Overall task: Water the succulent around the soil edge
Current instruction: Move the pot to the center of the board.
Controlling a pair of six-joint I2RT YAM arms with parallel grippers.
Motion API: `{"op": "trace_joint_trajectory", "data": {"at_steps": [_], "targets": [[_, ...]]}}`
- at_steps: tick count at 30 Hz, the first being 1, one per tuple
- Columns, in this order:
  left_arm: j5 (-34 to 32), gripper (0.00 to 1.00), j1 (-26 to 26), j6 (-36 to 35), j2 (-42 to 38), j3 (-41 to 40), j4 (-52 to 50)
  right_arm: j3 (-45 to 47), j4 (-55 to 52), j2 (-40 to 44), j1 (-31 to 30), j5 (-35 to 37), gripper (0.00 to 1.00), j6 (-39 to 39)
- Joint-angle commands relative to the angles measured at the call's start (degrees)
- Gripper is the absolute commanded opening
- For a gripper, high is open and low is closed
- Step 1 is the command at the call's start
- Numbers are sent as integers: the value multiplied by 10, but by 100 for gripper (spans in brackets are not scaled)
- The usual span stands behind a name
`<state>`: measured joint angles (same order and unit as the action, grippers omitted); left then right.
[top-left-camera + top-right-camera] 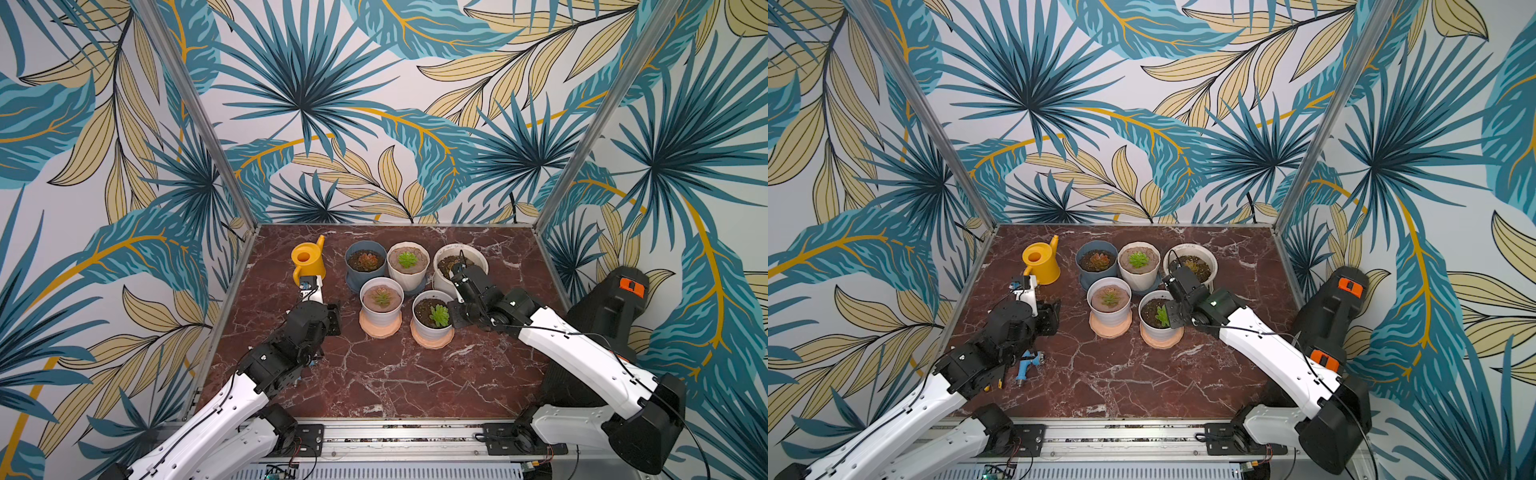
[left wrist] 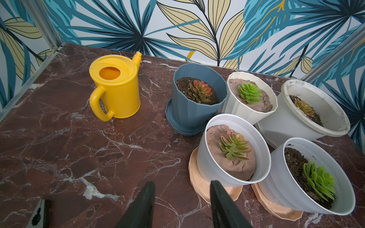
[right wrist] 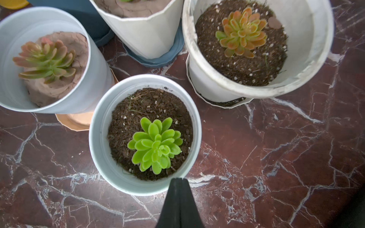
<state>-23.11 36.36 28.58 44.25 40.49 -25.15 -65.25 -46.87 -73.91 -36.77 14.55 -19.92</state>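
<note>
Can [image 2: 116,92], stiff smooth plastic and probably light unless filled, stood upright on the tabletop [image 2: 79,148] beside the blue pot [image 2: 197,110], its handle [image 2: 97,104] the best hold for the half-open, empty left claw [image 2: 182,184]; the right claw [image 3: 178,180] was shut, empty.

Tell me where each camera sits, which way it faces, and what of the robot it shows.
Top views: high at the front, looking down toward the back wall; left arm and right arm show.
Left wrist: low over the table, facing the watering can and pots; open left gripper shows.
Right wrist: above the front green succulent, looking down; shut right gripper shows.
Shared: both wrist views see that succulent.
</note>
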Motion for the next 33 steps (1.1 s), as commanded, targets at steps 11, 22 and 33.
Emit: {"op": "trace_joint_trajectory", "data": {"at_steps": [11,22,33], "targets": [[4,49,2,1,-13,-20,14,-17,-5,-58,-16,-29,0,2],[0,49,2,2,-14,-29,19,-43,14,-111,-16,-42,0,8],[0,49,1,2,-11,-38,31,-71,35,-156,-16,-57,0,13]]}}
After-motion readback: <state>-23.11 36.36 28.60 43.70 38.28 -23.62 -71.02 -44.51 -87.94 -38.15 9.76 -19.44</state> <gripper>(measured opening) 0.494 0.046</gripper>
